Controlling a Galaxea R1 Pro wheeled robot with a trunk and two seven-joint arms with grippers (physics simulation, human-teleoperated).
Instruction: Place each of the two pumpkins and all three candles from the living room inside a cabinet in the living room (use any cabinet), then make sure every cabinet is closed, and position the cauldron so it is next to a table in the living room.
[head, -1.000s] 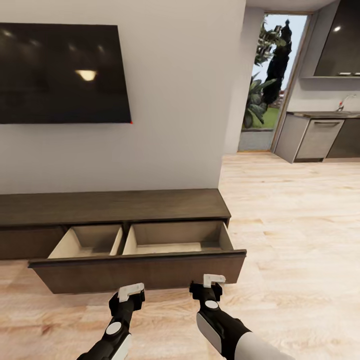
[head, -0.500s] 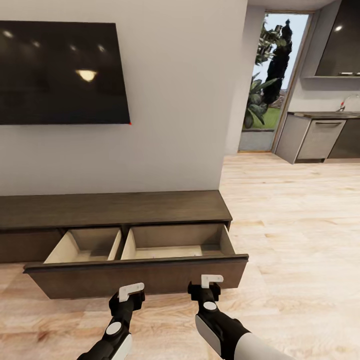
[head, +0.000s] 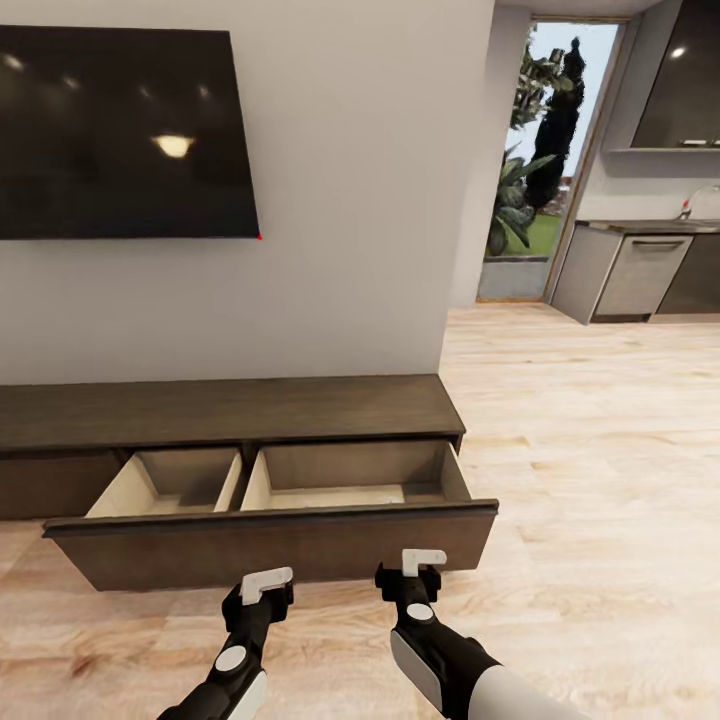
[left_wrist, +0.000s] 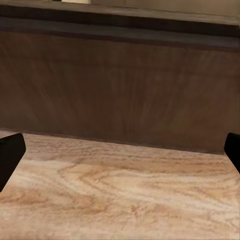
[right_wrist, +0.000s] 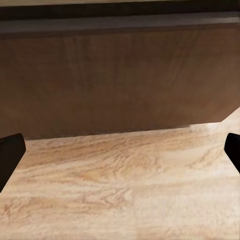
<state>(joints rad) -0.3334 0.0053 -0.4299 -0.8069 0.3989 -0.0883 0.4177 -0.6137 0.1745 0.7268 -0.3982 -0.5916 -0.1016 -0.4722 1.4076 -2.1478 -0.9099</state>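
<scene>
Cabinet (head: 230, 412) long axis along wall, drawer out — left hand (head: 267, 580), right hand (head: 424, 558) spread, empty

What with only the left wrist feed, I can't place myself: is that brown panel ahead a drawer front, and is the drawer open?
Observer: Yes. It's the drawer front of the cabinet, and the head view shows that drawer pulled out.
Operator: How is it laid out inside?
Observer: Pale beige, split by a divider into two compartments.
Operator: And where's my other arm?
Observer: The right tool is beside the left tool, open, low in front of the same drawer front.
</scene>
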